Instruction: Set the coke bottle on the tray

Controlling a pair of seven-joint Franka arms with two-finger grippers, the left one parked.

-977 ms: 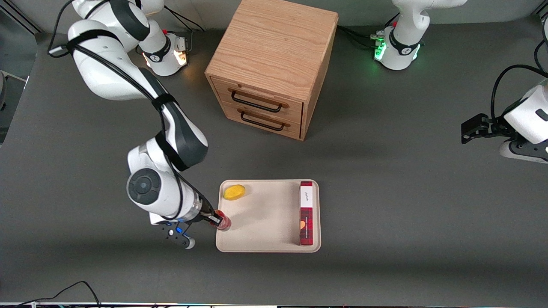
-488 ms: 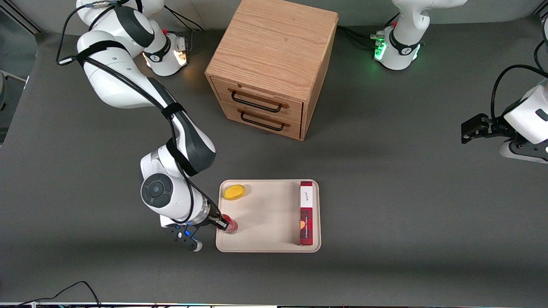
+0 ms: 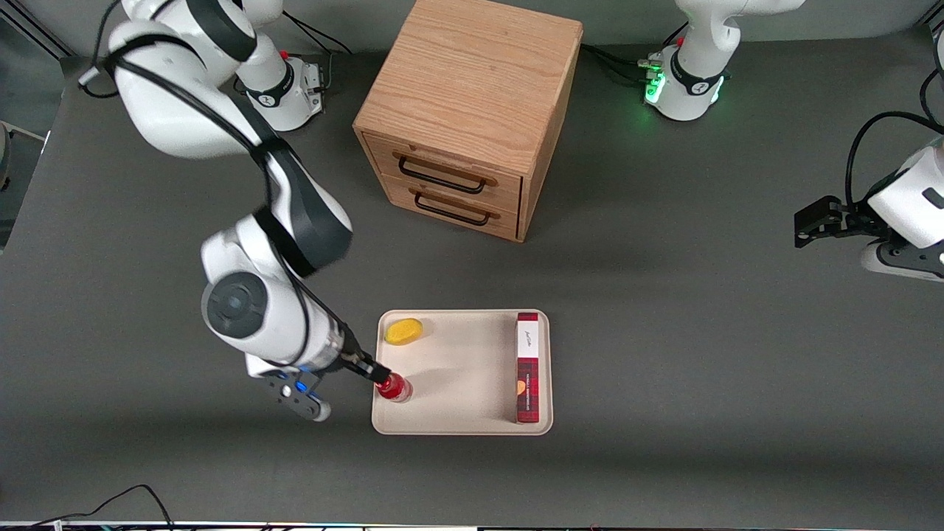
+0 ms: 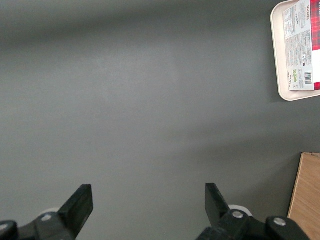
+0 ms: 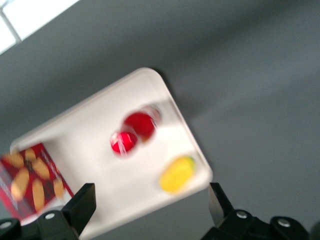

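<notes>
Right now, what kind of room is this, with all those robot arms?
Probably a robot test lab. The gripper, open, hangs above the coke bottle standing on the tray. A wooden drawer cabinet sits on a plain gray table.

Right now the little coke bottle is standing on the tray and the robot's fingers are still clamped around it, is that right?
Not quite. The coke bottle does stand on the tray, but the fingers are open and clear of it. The right wrist view shows the gripper above the tray with the bottle free between and below its spread fingers.

White arm [image 3: 184,110] w/ dark grey joints, black cable, black gripper [image 5: 150,212]
</notes>
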